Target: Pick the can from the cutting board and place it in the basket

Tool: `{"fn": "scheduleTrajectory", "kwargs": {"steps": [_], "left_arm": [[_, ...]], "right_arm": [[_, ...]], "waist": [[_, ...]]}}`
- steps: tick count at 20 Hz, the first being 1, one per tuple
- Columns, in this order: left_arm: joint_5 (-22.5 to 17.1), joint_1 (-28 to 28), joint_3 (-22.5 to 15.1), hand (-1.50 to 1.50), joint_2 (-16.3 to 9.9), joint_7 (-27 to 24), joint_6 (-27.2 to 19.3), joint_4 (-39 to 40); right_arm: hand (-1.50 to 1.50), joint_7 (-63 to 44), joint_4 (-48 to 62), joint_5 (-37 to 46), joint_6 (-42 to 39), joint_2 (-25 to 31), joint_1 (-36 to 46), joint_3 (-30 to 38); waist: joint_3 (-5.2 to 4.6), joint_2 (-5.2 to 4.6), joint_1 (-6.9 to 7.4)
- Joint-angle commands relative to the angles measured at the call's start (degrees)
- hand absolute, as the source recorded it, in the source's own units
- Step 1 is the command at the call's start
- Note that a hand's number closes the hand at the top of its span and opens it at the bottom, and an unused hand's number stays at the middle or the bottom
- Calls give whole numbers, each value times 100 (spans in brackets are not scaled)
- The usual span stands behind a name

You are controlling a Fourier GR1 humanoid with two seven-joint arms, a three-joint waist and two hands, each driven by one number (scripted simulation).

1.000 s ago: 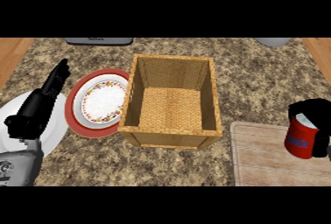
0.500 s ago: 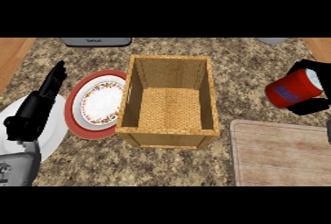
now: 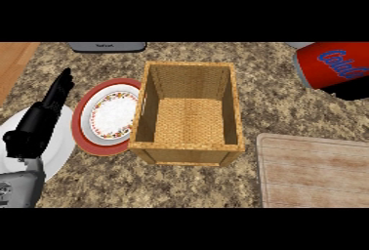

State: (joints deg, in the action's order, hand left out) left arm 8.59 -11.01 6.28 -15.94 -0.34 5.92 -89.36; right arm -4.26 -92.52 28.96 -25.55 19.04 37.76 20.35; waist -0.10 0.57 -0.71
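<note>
Moved: can (image 3: 335,65) lifted higher, tilted, now top right, above the table
Right hand (image 3: 355,93): mostly hidden, fingers can't tell
Left hand (image 3: 39,124): resting, fingers straight
Left: carry over basket (image 3: 189,146), release

Left side of view: a matte black hand (image 3: 39,124) with slim, tapering fingers, joined at its base to a grey, boxy metallic forearm (image 3: 18,188). At the right edge, only a small black portion of the right hand (image 3: 355,93) is visible.
</note>
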Motion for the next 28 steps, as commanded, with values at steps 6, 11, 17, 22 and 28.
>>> {"fn": "scheduleTrajectory", "kwargs": {"steps": [6, 11, 17, 22, 28], "left_arm": [[-44, -55, -79, 0, 89, 179, 83, -177], [-63, -89, -11, 0, 114, 332, 54, -263], [-137, -42, 81, 0, -15, 70, 256, -112], [-16, -533, 159, 0, -17, 13, 131, 432], [79, -315, -52, 0, 213, 138, 38, 84]], "right_arm": [[150, -2851, -636, -925, -824, -602, 1870, -645], [150, -4039, -721, -1269, -930, -849, 2560, -910], [150, -4733, -48, -858, -484, -1553, 3050, -1627], [150, -4772, 860, -724, -490, -1757, 3395, -1941], [150, -4987, 822, -396, -914, -1512, 2990, -2504]], "waist": [[1, -24, 95], [6, -29, 83], [4, -39, 126], [0, -74, 117], [4, -48, 75]]}}
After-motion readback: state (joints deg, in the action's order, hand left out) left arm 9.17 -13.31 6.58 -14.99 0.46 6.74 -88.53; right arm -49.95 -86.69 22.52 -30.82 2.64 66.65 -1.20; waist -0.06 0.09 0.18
